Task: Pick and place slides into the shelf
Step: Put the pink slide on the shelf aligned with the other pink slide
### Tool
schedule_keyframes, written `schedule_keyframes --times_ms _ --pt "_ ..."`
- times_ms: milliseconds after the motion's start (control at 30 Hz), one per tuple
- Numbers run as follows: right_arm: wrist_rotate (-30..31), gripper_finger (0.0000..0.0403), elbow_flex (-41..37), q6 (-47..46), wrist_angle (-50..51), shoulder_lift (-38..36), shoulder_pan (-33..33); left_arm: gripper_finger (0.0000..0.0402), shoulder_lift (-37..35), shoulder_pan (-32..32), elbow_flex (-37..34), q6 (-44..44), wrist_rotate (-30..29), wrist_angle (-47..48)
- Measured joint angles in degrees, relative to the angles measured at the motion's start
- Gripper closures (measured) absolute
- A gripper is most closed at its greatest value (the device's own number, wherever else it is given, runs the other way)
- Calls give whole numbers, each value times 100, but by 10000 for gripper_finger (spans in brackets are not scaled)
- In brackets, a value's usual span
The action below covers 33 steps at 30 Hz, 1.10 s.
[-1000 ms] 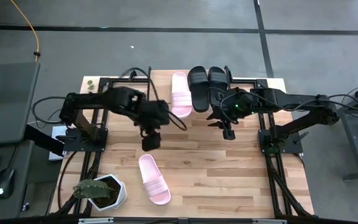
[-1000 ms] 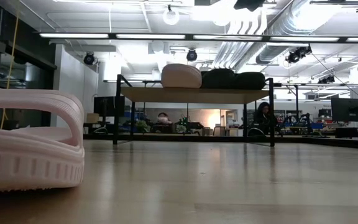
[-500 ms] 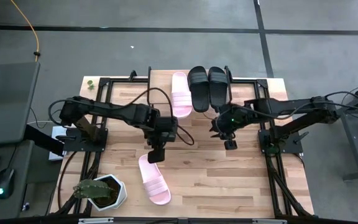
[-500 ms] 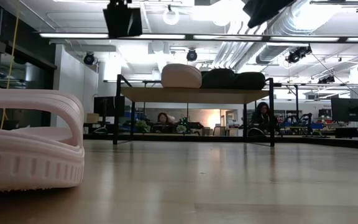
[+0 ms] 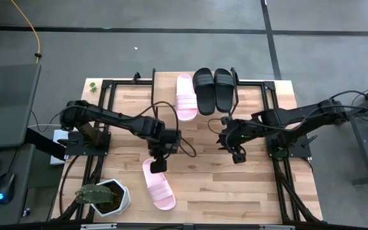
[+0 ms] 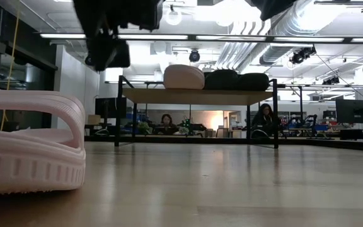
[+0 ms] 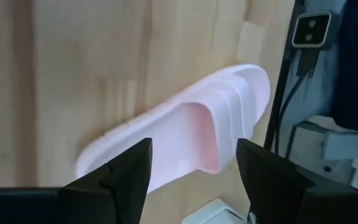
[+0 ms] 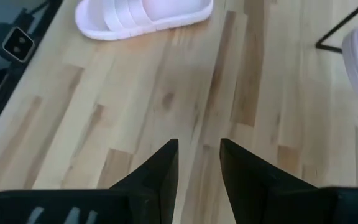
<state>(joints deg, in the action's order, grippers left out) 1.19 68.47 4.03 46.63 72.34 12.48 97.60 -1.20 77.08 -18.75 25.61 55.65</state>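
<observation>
The shelf (image 5: 171,89) stood at the far end of the table (image 5: 267,185), and three slides lay on its top board: a pale pink slide (image 5: 184,97) at its left part, with two black slides (image 5: 204,91) (image 5: 225,89) side by side just beside it. In the low view the same three sat in a row on the shelf (image 6: 197,96), the pink one (image 6: 183,77) beside the black pair (image 6: 237,81).

The fourth slide, a loose pink slide (image 5: 158,184), lay on the table well in front of the shelf, near a potted plant (image 5: 101,195). It filled the near left of the low view (image 6: 30,142).

The left gripper (image 5: 160,163) hung over the end of that loose pink slide nearest the shelf, not touching it. Its fingers (image 7: 114,177) were partly open, framing the slide's ribbed strap (image 7: 194,134) below, with nothing between them.

The right gripper (image 5: 237,155) hovered over bare table in front of the shelf, under the black slides' side, well apart from the left one. Its fingers (image 8: 160,168) stood a little apart and held nothing; the loose pink slide (image 8: 143,14) showed farther off across the wood
</observation>
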Motion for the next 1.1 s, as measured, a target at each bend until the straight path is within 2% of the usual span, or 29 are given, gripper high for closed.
schedule_keyframes --times_ms 300,767,1100 --pt "463 292 0 -121 -103 0 221 179 -2 -267 -583 -351 121 -638" --pt "473 292 0 -213 -105 0 230 179 -2 -772 -897 -965 282 -1560" --pt "468 292 0 -263 -105 0 307 179 -2 -861 -1548 -1343 379 -2210"
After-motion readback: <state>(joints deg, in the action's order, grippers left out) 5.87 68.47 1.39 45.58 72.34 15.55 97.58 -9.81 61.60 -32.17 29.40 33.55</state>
